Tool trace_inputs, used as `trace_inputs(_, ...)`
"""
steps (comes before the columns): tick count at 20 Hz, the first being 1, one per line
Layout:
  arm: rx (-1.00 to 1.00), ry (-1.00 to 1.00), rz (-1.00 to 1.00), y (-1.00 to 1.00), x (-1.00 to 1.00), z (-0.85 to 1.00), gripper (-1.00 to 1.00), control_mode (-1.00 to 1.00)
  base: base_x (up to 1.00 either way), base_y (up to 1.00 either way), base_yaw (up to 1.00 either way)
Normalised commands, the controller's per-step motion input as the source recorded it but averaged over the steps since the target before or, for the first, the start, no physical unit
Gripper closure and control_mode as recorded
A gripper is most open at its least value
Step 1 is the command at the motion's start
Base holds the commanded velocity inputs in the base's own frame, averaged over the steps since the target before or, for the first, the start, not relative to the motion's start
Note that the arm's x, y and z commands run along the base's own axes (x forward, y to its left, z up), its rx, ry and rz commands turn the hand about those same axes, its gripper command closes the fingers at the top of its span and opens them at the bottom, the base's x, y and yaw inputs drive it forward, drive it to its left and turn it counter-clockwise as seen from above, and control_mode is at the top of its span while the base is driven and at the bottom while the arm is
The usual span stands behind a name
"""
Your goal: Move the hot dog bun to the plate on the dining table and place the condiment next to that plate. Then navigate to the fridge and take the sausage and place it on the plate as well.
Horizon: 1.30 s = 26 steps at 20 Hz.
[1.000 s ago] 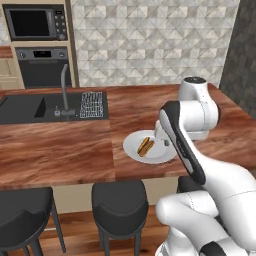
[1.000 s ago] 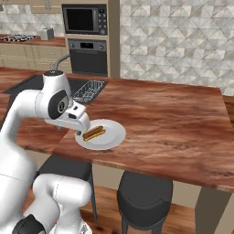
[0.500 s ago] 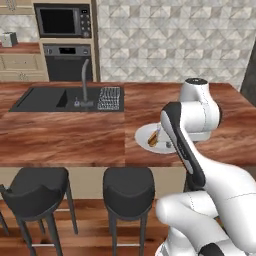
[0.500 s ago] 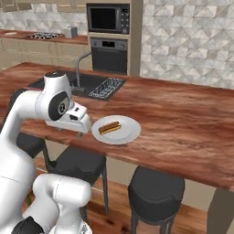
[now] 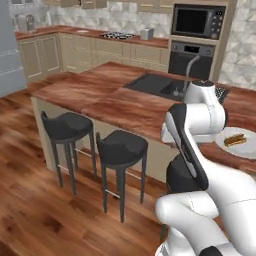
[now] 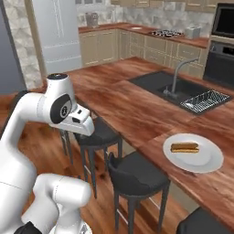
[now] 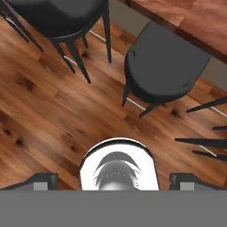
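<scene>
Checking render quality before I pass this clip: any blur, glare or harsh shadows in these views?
Left base view: soft, slightly blurred; plate cut by the frame edge. Right base view: even light, hot dog bun readable, no glare. Hand view: sharpest, faint shadows under the stools.

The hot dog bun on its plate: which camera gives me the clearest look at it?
The right base view: the hot dog bun lies whole on the plate, seen from above. The left base view catches it at the right edge, just right of the arm.
</scene>
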Motion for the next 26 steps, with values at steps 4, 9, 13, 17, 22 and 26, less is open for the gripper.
trace_inputs(4, 0.0, 0.0, 0.0, 0.0, 0.0, 0.0, -1.0, 1.0, 0.06, 0.96, 0.56)
trace_inputs(9, 0.0, 0.0, 0.0, 0.0, 0.0, 0.0, -1.0, 1.0, 0.42, 1.0, 0.26)
trace_inputs(13, 0.0, 0.0, 0.0, 0.0, 0.0, 0.0, -1.0, 1.0, 0.87, 1.0, 0.1)
trace_inputs(17, 0.0, 0.0, 0.0, 0.0, 0.0, 0.0, -1.0, 1.0, 1.0, 1.0, 0.0)
trace_inputs(22, 0.0, 0.0, 0.0, 0.0, 0.0, 0.0, -1.0, 1.0, 1.0, 1.0, 0.0)
trace_inputs(26, 0.0, 0.0, 0.0, 0.0, 0.0, 0.0, -1.0, 1.0, 1.0, 1.0, -0.05)
